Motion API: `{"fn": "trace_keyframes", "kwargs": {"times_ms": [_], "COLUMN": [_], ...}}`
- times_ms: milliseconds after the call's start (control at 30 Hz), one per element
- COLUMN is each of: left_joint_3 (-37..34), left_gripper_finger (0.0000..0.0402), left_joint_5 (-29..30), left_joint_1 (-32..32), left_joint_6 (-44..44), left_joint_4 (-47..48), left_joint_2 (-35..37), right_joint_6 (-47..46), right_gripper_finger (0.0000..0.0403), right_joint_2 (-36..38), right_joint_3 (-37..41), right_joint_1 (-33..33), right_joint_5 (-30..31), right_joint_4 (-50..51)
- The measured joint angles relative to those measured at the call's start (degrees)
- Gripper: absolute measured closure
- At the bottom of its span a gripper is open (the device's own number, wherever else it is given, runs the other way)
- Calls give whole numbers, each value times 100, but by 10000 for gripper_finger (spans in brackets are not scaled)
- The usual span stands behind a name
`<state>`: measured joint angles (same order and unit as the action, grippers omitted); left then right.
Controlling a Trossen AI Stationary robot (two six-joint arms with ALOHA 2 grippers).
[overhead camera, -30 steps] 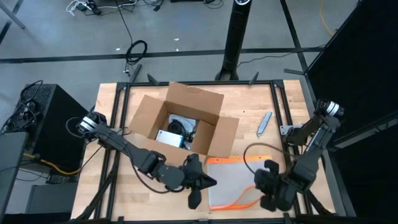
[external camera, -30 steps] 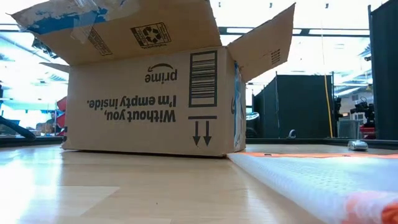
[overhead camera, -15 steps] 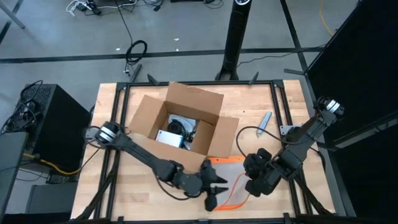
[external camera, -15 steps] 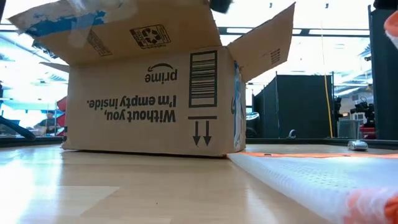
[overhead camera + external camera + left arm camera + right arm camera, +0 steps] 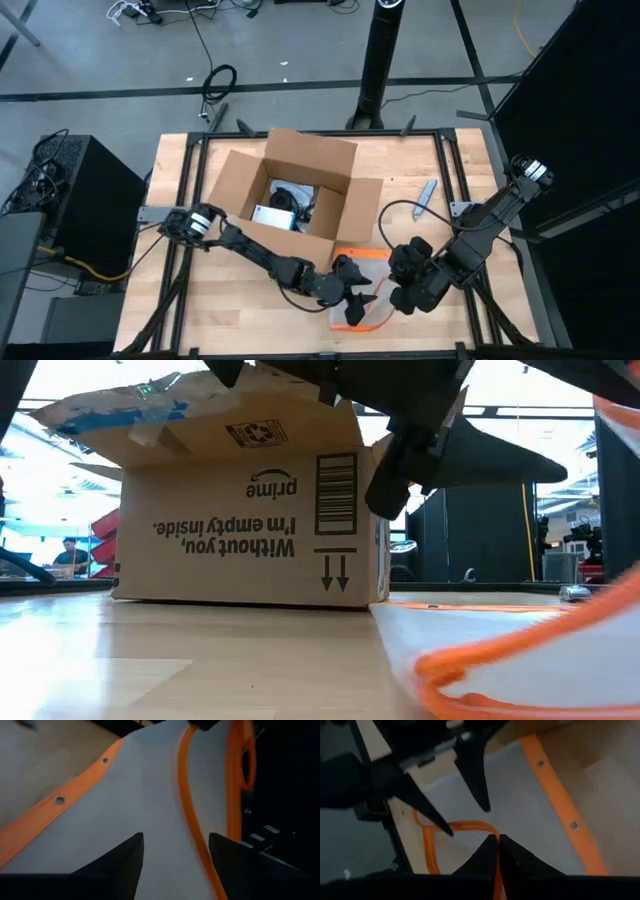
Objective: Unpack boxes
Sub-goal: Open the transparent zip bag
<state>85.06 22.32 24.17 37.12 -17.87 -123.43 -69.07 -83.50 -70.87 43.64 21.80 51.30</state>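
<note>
Box (image 5: 293, 195) sits open mid-table; my left gripper (image 5: 362, 298) spread over pouch (image 5: 365, 268), right gripper (image 5: 497, 851) pinching its orange cord (image 5: 470, 826).

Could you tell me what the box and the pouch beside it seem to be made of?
Box: brown cardboard, matte; folded flaps and printed marks suggest corrugated stock.
Pouch: probably soft plastic, whitish and finely textured, with an orange border carrying small studs; it bends where lifted.

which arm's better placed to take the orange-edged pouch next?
Probably left. The left gripper is open right over the pouch, fingers straddling it. The right gripper is shut at its orange strap, likely holding it.
</note>
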Motion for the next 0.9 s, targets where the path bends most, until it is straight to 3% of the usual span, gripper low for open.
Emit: {"fn": "trace_keyframes", "kwargs": {"times_ms": [267, 367, 567, 733, 900], "left_joint_3": [0, 0, 0, 48, 130], "left_gripper_finger": [191, 231, 380, 389, 392], "left_joint_5": [-47, -55, -381, -465, -468], "left_joint_1": [-225, -272, -292, -291, -285], "left_joint_6": [70, 70, -13, -119, -218], "left_joint_4": [-2, 3, -54, -302, -313], "left_joint_2": [-166, -167, -167, -167, -167], "right_joint_6": [185, 208, 322, 1086, 1509], "right_gripper_finger": [402, 402, 402, 401, 352], "right_joint_2": [-2, -2, -4, -4, -116], "right_joint_3": [0, -2, -2, 0, -1], "right_joint_1": [57, 191, 218, -98, -306], "right_joint_5": [355, 299, -102, -548, -848], "right_joint_4": [-381, -434, -241, -205, -38]}}
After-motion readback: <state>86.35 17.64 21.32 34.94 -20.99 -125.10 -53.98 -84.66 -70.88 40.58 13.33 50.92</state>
